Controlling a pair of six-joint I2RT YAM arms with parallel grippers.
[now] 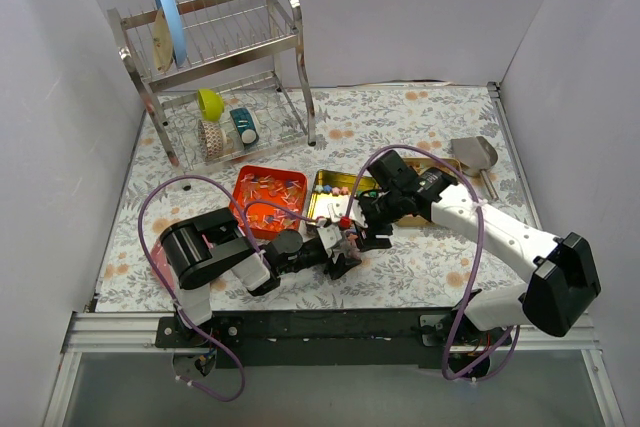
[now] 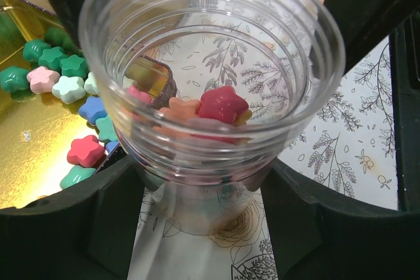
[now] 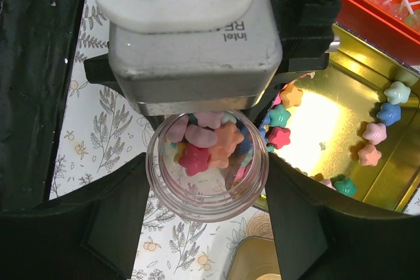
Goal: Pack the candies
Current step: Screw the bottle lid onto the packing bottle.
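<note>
A small clear plastic jar (image 1: 345, 224) stands tilted between both grippers. It holds several pastel star-shaped candies (image 2: 223, 104), also seen from above in the right wrist view (image 3: 197, 159). My left gripper (image 2: 200, 181) is shut on the jar (image 2: 216, 44) around its lower body. My right gripper (image 3: 207, 175) has a finger against each side of the jar (image 3: 207, 201) near its rim. More star candies (image 2: 85, 151) lie in the gold tray (image 2: 26, 155) right beside the jar, and they also show in the right wrist view (image 3: 387, 113).
An orange tray (image 1: 270, 197) of clear-wrapped pieces sits left of the gold tray (image 1: 330, 192). A metal scoop (image 1: 475, 154) lies at the back right beside another gold tin (image 1: 445, 164). A dish rack (image 1: 220, 67) stands at the back left.
</note>
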